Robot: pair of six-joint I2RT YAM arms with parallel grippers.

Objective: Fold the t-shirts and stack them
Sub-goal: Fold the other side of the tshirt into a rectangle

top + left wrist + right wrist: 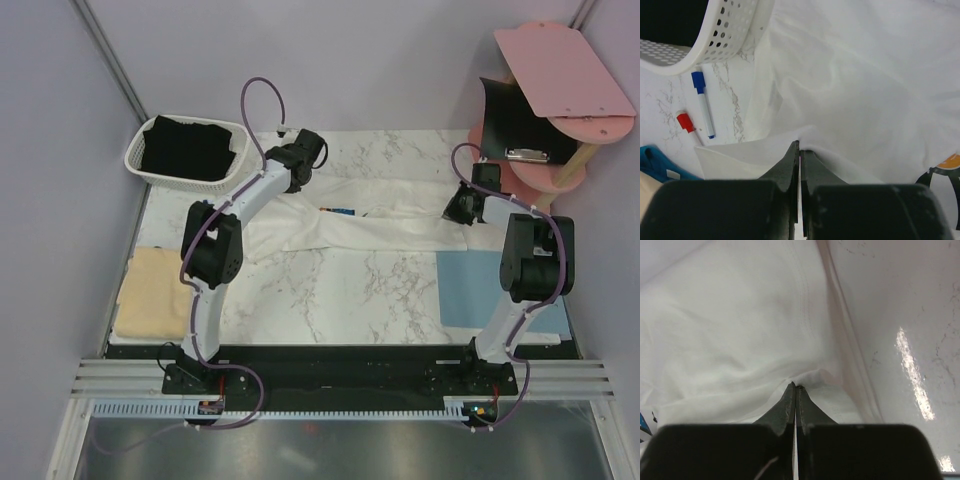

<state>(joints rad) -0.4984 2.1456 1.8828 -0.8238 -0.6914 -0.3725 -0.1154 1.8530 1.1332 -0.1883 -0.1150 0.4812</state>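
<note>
The white t-shirt [370, 228] lies spread across the back middle of the table, with a bit of its blue print [337, 211] showing. My left gripper [298, 166] is at the shirt's left end. In the left wrist view the left gripper [800, 146] is shut, with a ridge of the white t-shirt [850, 90] pinched at its tips. My right gripper [463, 208] is at the shirt's right end. The right gripper [795, 386] is likewise shut on a fold of the white t-shirt [740, 330]. A pale yellow t-shirt [153, 292] lies folded at the left edge. A black t-shirt [188, 148] fills the basket.
The white basket [140, 168] stands at the back left, and the basket's rim [725, 35] is close to my left gripper. A blue marker [703, 103] and a red marker [687, 125] lie beside it. A light-blue mat [470, 290] lies front right. A black clipboard [520, 130] leans on the pink stand [560, 65].
</note>
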